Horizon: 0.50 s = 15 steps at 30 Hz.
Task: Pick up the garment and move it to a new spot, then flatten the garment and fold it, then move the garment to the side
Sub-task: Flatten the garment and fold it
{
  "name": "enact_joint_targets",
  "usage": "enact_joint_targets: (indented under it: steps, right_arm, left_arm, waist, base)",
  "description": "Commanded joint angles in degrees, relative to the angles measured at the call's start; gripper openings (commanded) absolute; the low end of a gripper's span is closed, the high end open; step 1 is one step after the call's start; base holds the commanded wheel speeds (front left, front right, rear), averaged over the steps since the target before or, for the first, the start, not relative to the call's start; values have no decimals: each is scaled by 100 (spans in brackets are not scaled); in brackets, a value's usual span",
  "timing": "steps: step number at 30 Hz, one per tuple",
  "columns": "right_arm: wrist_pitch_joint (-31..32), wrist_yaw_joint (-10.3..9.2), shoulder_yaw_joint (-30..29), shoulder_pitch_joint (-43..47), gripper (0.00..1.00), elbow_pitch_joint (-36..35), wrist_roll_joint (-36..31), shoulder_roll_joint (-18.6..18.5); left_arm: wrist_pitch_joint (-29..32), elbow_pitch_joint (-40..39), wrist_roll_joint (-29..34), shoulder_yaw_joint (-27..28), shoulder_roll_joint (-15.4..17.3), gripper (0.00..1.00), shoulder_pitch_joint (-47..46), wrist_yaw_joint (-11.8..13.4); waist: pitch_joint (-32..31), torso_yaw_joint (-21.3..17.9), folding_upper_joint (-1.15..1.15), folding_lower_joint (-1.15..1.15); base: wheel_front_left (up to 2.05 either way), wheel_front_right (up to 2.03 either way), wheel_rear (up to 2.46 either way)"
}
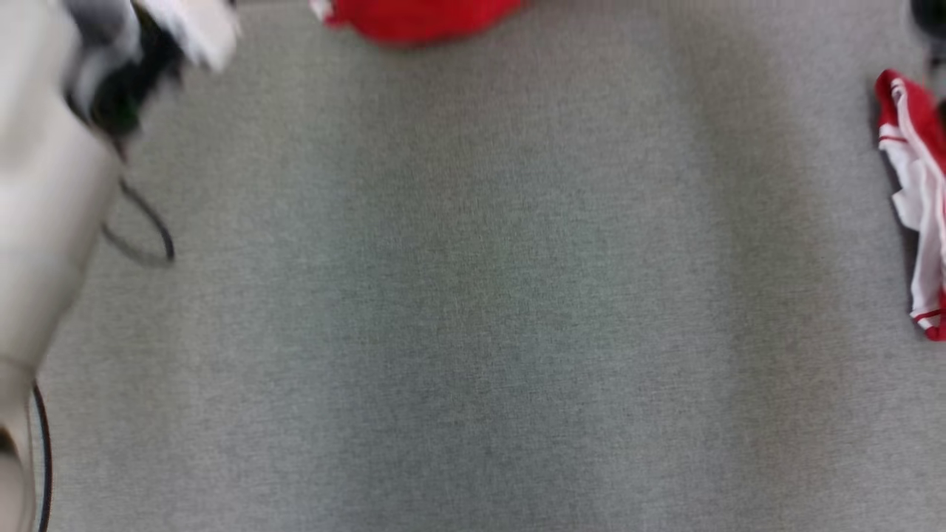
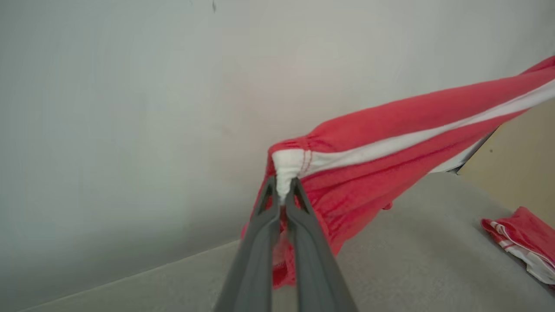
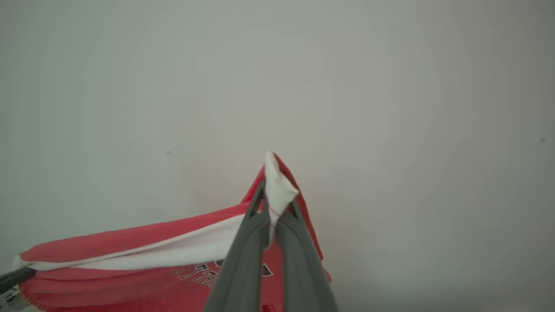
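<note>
1. My left tool [image 2: 284, 185] is clenched on a white corner of the garment [image 2: 381, 173].
2. My right tool [image 3: 274, 197] is clenched on another white corner of it.
3. The garment is red with white stripes. It hangs in the air between the two tools, pulled tight, near the far side of the worktop [image 1: 473, 295].
4. I think I am in the first step: picking it up and moving it to a new spot.
5. The grey middle of the worktop looks like a good spot.
6. The other cloth [image 1: 913, 192] lies at the right edge. I want to stay away from it.
7. Next I need to bring both tools down together, keep the garment pulled wide, and lay it flat. If one tool lets go early, it may bunch up.
</note>
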Motion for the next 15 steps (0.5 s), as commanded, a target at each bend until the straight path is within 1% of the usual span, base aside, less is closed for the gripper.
enact_joint_targets:
  steps: [1,6,12,15]
  right_arm:
    - [21,-25,30,121,0,-54,67,-64]
    - [363,-24,593,1233,0,-542,482,-406]
    - [931,-24,1105,2610,0,-1137,937,-958]
    - [1255,-24,1252,3274,0,-1390,1155,-1286]
  left_arm:
    - [-21,-19,-46,-38,113,0,130,13]
    - [13,-525,-564,-604,426,0,1094,12]
    - [383,-1360,-1125,-1273,925,0,2125,12]
    - [589,-1770,-1370,-1596,1099,0,2601,12]
  waist:
    - [-129,-6,0,-1]
    - [-623,-36,0,-1]
    - [-1250,-42,0,-1]
    - [-1596,6,0,-1]
  base:
    - [0,0,0]
    - [0,0,0]
    - [0,0,0]
    - [0,0,0]
